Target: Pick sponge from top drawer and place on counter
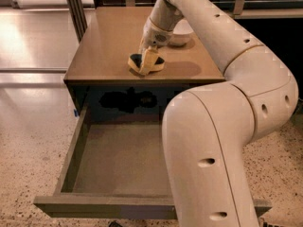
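My pincer (pixel 149 59) is closed on the sponge (pixel 138 66), low over the counter (pixel 106 44) in the upper middle of the frame. The sponge is small and wavy-edged, a dark scouring face over soft yellow foam. It sits tilted in my grip, its lower edge at the counter surface; I cannot tell whether it touches. It lies toward the front of the counter, short of the front edge.

The counter is a smooth brown square, slightly glossy, with a thin edge all round. Its left half is bare. A white bowl (pixel 182 34), round and smooth, stands just behind my wrist toward the right rear, apart from the sponge.

Below the counter, the top drawer (pixel 71 150) is pulled far out toward the bottom of the frame. It is a wide, shallow grey-brown box with a flat matte floor, low side walls and a plain front panel along the bottom edge. A dark shadow fills the opening under the counter's front edge. Pale speckled floor (pixel 28 141) runs along the left of the cabinet.

My arm (pixel 227 41) is cream-white, smooth and rounded. It rises thick from the lower right, covering the drawer's right side. It bends at a bulky elbow on the right edge, then slopes down to the left to the wrist above the sponge.
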Controlling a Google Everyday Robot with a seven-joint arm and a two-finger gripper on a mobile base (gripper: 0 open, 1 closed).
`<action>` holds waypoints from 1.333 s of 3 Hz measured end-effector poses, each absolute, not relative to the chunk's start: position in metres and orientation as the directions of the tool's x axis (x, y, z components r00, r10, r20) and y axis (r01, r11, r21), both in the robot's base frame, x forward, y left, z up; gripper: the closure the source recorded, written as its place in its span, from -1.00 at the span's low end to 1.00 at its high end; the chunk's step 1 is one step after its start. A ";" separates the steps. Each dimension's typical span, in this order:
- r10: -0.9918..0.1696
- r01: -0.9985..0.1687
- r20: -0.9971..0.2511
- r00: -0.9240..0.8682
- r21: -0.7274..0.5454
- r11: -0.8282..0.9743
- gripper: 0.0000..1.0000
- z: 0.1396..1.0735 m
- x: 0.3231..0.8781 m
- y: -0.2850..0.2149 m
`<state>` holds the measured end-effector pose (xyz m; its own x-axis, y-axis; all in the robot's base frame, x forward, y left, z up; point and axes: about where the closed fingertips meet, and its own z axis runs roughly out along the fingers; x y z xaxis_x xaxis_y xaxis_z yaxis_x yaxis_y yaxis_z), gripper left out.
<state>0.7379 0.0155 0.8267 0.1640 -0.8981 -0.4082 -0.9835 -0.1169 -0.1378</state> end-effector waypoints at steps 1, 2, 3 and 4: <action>-0.898 -0.984 -0.408 0.164 -0.138 -0.117 0.46 0.827 0.738 0.016; -0.898 -0.984 -0.408 0.164 -0.138 -0.117 0.00 0.827 0.738 0.016; -0.898 -0.984 -0.408 0.164 -0.138 -0.117 -0.46 0.827 0.738 0.016; -0.898 -0.984 -0.408 0.164 -0.138 -0.117 -0.93 0.827 0.738 0.016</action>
